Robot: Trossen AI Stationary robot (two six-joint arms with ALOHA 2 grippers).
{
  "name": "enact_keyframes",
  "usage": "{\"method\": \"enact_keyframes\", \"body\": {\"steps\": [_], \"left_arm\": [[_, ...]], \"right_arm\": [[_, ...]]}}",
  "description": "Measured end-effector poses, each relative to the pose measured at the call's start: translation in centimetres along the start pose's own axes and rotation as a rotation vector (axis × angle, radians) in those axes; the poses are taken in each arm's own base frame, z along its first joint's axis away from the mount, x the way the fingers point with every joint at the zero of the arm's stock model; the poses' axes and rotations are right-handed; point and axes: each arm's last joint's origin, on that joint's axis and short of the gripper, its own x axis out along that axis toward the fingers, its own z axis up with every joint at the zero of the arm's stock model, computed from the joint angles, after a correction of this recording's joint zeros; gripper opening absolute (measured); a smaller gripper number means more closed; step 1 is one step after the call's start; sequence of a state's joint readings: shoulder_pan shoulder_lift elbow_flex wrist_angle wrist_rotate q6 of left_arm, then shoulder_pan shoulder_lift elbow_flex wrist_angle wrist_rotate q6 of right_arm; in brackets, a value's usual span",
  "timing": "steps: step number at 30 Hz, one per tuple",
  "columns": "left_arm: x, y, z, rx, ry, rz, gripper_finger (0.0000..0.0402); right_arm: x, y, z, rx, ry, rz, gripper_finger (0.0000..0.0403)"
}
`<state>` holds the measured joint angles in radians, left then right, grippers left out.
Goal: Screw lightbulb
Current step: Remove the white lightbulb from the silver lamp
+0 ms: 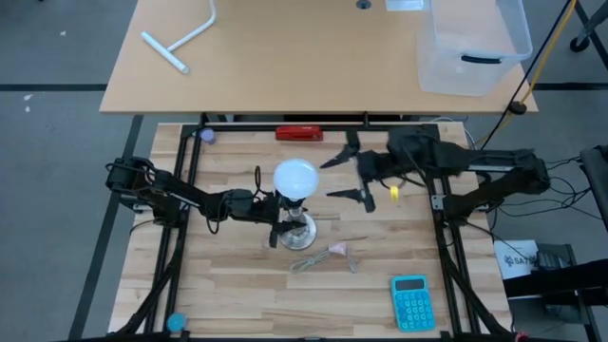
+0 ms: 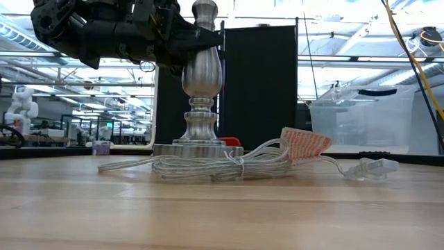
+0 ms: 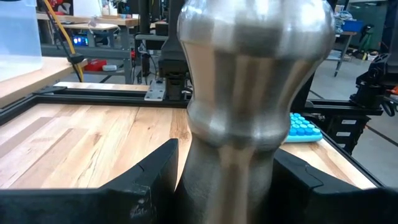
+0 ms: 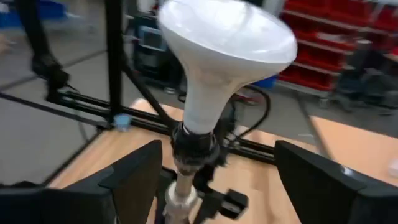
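Nearest thing: brushed silver lamp stem (image 3: 249, 112) fills the left wrist view, standing between the left gripper's (image 1: 278, 231) two dark fingers (image 3: 152, 180), which press on its sides.
Left gripper: clamped on the stem of the upright lamp stand (image 2: 201, 83), above the round silver foot (image 2: 198, 149), near the middle of the tabletop (image 1: 237, 294).
Lightbulb: white mushroom-shaped lightbulb (image 4: 214, 59) sits upright in the black socket (image 4: 194, 146) on top of the stand, its narrow end down in the socket; how deep the thread sits I cannot tell.
Right gripper: the right gripper (image 1: 350, 178) hangs beside the bulb near the middle of the table, fingers spread wide and apart from the glass, holding nothing.
Loose things: clear cord bundle (image 2: 208, 165) lies coiled in front of the foot, with a small pink plastic piece (image 2: 305, 142) close by; a blue calculator (image 1: 412, 302) sits near the front right corner.
Step in hand: judged from this, a release between turns, the stand braced.
Next move: it calls for closing on the domed head squarely, then twisting gently so the stand does not tip.
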<state>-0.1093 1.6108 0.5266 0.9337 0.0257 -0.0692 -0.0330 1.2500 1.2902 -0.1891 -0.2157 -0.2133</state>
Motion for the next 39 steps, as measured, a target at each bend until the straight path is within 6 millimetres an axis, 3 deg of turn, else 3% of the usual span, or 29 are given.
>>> {"method": "enact_keyframes", "body": {"steps": [5,9,14,17,19,22,34,39], "left_arm": [[0.0,0.0,0.0,0.000,-0.003,0.000,0.0190],[0.0,0.0,0.0,0.000,-0.003,0.001,0.0190],[0.0,0.1,0.0,-0.002,-0.004,0.012,0.0190],[0.0,0.2,0.1,-0.004,-0.008,0.024,0.0190],[0.0,0.2,0.1,-0.006,-0.011,0.039,0.0190],[0.0,0.3,0.1,-0.008,-0.015,0.062,0.0190],[0.0,0.4,0.1,-0.013,-0.020,0.100,0.0190],[0.0,0.4,0.1,-0.012,-0.020,0.104,0.0190]], "right_arm": [[-1.9,2.2,-1.2,-0.040,0.047,-0.203,0.0301],[-2.8,3.8,-4.4,-0.021,0.027,-0.325,0.0301],[-2.6,5.2,-9.4,0.057,-0.249,-0.375,0.0301],[-2.2,5.6,-10.7,0.129,-0.459,-0.375,0.0301],[-1.5,5.9,-11.3,0.143,-0.501,-0.352,0.0301],[0.1,6.4,-11.4,0.137,-0.518,-0.336,0.0301],[6.6,6.5,-8.2,0.056,-0.513,-0.392,0.0301],[8.1,6.4,-7.3,0.051,-0.510,-0.392,0.0300]]}}
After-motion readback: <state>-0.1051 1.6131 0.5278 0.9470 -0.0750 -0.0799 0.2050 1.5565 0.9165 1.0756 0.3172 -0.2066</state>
